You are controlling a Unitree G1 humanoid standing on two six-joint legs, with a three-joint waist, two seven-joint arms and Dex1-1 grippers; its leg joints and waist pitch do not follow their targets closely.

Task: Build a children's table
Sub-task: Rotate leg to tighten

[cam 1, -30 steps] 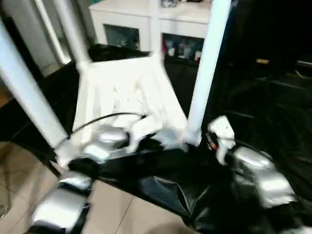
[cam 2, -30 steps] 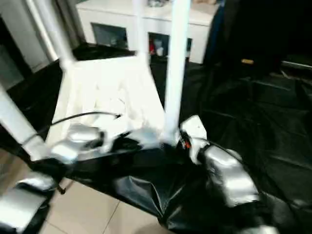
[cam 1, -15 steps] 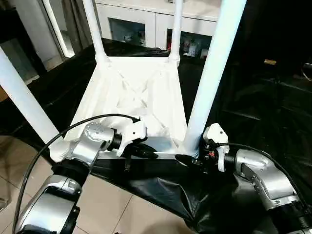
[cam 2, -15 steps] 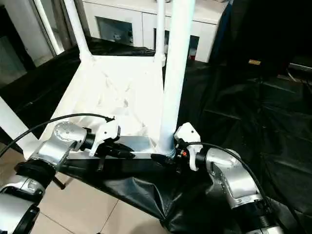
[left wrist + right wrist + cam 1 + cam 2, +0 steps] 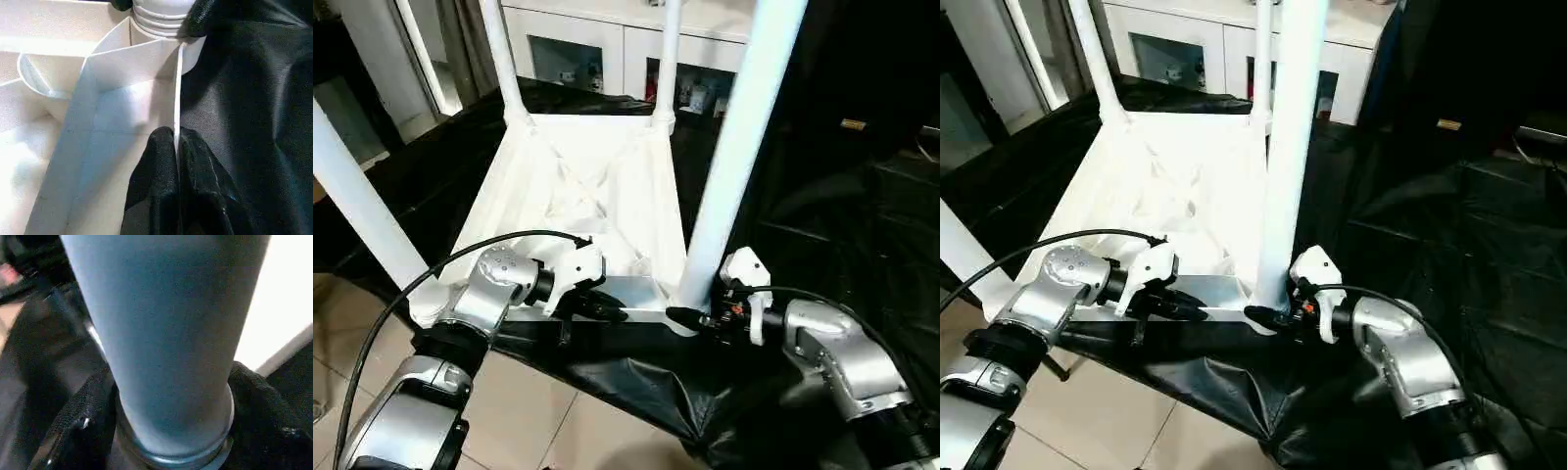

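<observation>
Right at the near edge, the left pincer (image 5: 175, 147) is pinching the rim of the upside-down table top (image 5: 582, 186), and the right pincer (image 5: 690, 318) is clamping the base of the near leg (image 5: 734, 147) in its socket. Since half a second ago nothing's shifted, so the leg looks seated. Beyond them, two far legs (image 5: 504, 59) are standing up.

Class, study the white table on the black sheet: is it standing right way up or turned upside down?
Upside down. The table lies with its ribbed underside facing up on the black sheet, and its legs rise upward from the corner sockets.
</observation>
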